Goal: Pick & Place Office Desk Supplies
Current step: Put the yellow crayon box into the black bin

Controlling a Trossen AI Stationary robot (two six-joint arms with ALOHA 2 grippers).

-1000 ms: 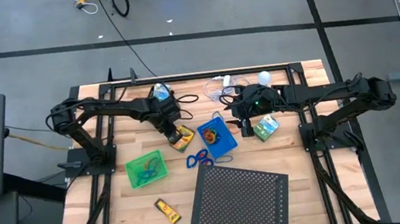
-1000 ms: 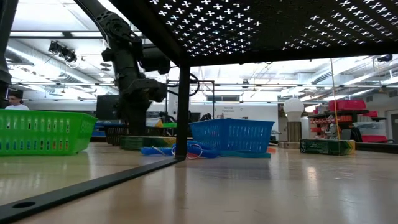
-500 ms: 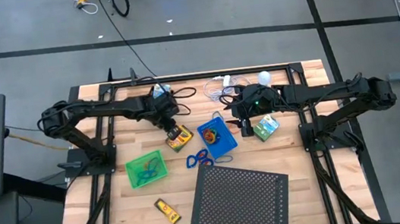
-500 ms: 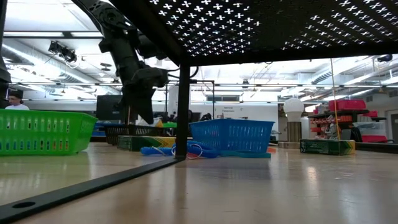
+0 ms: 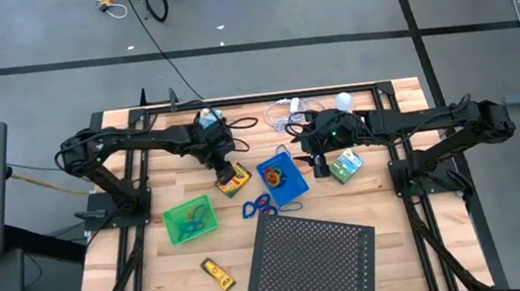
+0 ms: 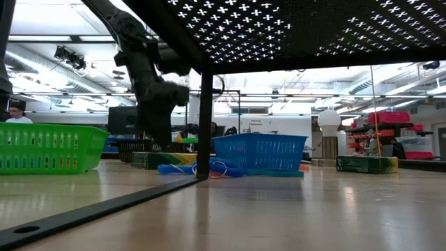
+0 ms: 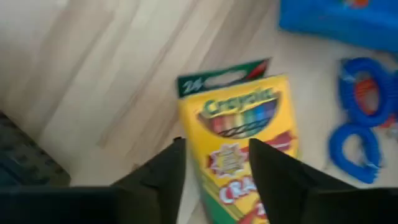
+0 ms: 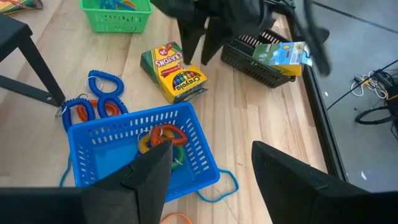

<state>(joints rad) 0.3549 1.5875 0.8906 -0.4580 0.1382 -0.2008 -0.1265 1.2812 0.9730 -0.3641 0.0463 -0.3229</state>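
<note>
The yellow-green crayon box (image 5: 234, 178) lies flat on the table between the black tray (image 5: 210, 127) and the blue tray (image 5: 282, 180). My left gripper (image 7: 214, 149) stands open just above the box's far end, pointing steeply down; the right wrist view shows it (image 8: 200, 59) there too. I cannot tell whether its fingertips touch the box. My right gripper (image 8: 211, 180) hangs open above the blue tray (image 8: 143, 149), which holds orange and yellow loops. Blue coiled loops (image 5: 259, 205) lie beside that tray. The green tray (image 5: 191, 220) stands near the left.
A large black perforated sheet (image 5: 313, 253) stands on legs over the near right of the table. A yellow tube (image 5: 218, 273) lies near the front. A green-white box (image 5: 347, 166) lies right of the blue tray. At the far edge are a white cable (image 5: 281, 113) and a bulb (image 5: 342, 102).
My left gripper has opened over the crayon box, staying at about the same spot. The box lies where it was. My right arm has kept still.
</note>
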